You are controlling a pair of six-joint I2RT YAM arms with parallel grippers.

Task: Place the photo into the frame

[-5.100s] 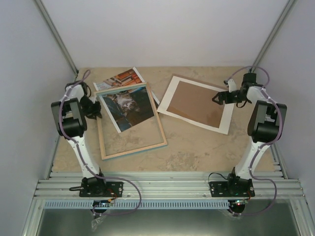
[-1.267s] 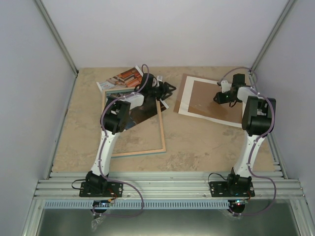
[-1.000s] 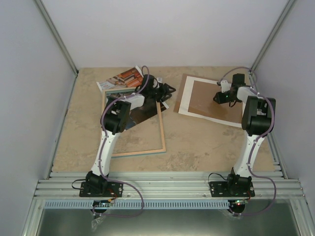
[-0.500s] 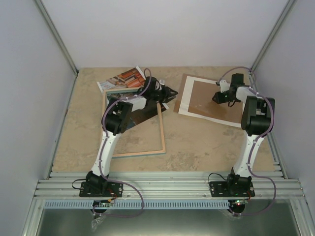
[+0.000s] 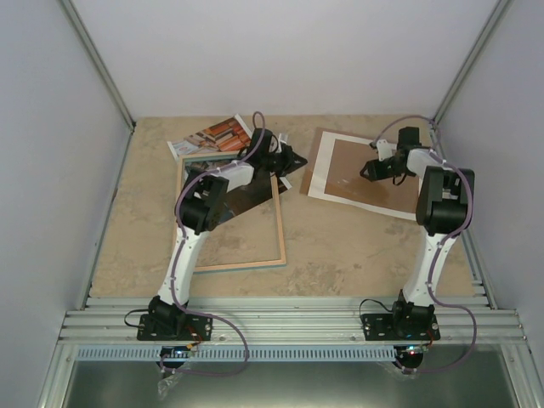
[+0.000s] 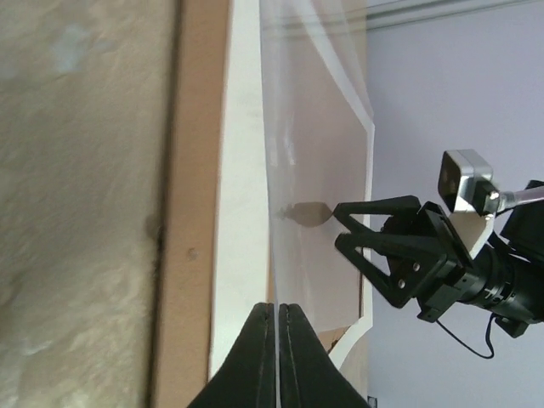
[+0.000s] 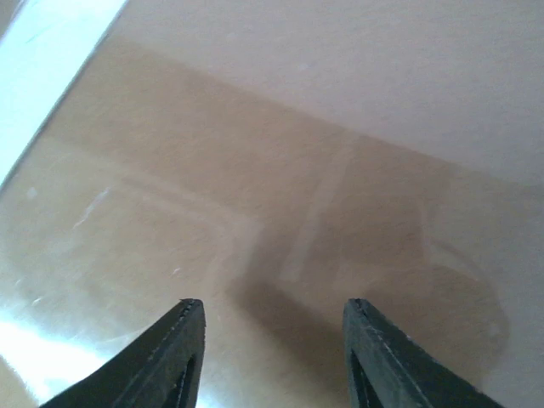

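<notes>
Your left gripper [image 5: 293, 160] is out at the far right corner of the frame [image 5: 281, 225], just beside the left edge of the white mat board [image 5: 319, 170]. Its jaws are clenched tight: in the wrist view the two fingertips [image 6: 265, 327] press together with no gap. A thin clear sheet [image 6: 310, 144] lies glossy over the mat, and its edge runs straight up from those tips, but you can't tell whether it is pinched between them. Your right gripper [image 5: 367, 170] hangs low over the brown backing board [image 5: 365, 183] that shows through the mat's cut-out, jaws spread and released, with nothing between the fingers. Now the photo [image 5: 217, 136]: it lies tilted at the far left of the stone-patterned tabletop [image 5: 357, 246]. Its orange-red books end pokes out past the frame's far rail, which crosses over it, and its darker part shows inside the frame's opening. The frame lies flat with its light wood side up, well apart from the mat at its near end.
</notes>
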